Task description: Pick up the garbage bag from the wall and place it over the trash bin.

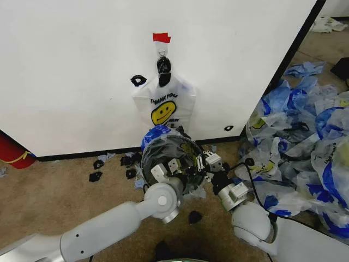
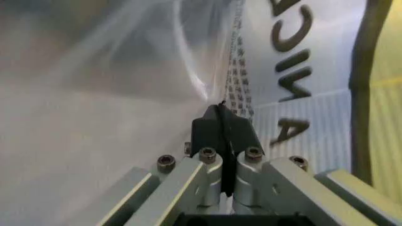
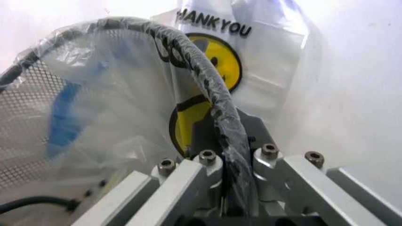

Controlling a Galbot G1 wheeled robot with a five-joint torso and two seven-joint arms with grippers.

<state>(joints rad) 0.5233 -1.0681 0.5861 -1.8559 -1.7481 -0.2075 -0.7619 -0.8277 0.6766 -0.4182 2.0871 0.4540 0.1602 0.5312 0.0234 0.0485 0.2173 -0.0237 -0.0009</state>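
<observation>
A translucent garbage bag (image 1: 158, 136) with blue parts is draped over the round black mesh trash bin (image 1: 175, 154), which stands on the carpet against the wall (image 1: 71, 71). My left gripper (image 1: 166, 170) is at the bin's right side. Its black fingers (image 2: 220, 127) are shut on the bag's film (image 2: 125, 94). At the bin's near right side, my right gripper (image 1: 208, 162) is shut on the bag-wrapped rim (image 3: 210, 89). Another white "THANK YOU" bag (image 1: 163, 106) with a yellow smiley hangs from the hook (image 1: 162, 53) under red tape (image 1: 161, 37).
A big heap of blue-and-white plastic bags (image 1: 305, 142) covers the floor on the right. Black scraps (image 1: 97, 170) lie on the carpet left of the bin, and one more (image 1: 194, 217) lies near my arms. A red object (image 1: 13, 154) stands at the wall's far left.
</observation>
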